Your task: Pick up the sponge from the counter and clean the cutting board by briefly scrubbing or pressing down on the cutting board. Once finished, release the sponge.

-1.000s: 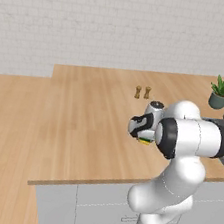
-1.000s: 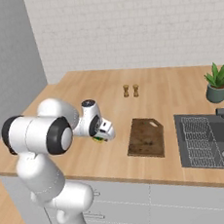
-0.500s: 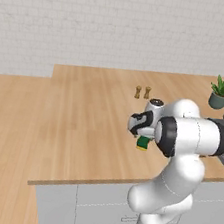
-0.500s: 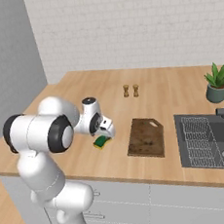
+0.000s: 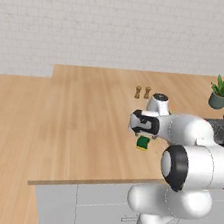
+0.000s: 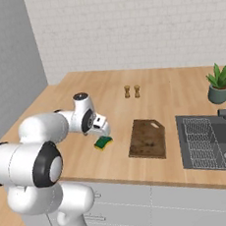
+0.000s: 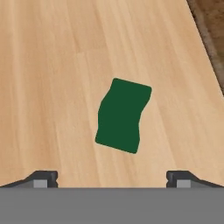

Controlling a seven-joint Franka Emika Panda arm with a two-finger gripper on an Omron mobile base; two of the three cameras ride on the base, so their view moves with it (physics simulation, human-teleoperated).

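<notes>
Sponge (image 7: pixel 122 115) lies green side up on the bench (image 6: pixel 108 95), just left of the cutting board (image 6: pixel 147 138). Claw (image 7: pixel 112 178) hovers above it, fingers spread wide, empty. Best to descend straight, straddling the sponge's narrow width, then close.

One sponge (image 6: pixel 103 142) below my tool (image 6: pixel 103 129), one cutting board (image 6: pixel 147 138), two small shakers (image 6: pixel 132 91), one potted plant (image 6: pixel 219 84), one sink (image 6: pixel 209 142), one tabletop (image 6: pixel 172 93)
</notes>
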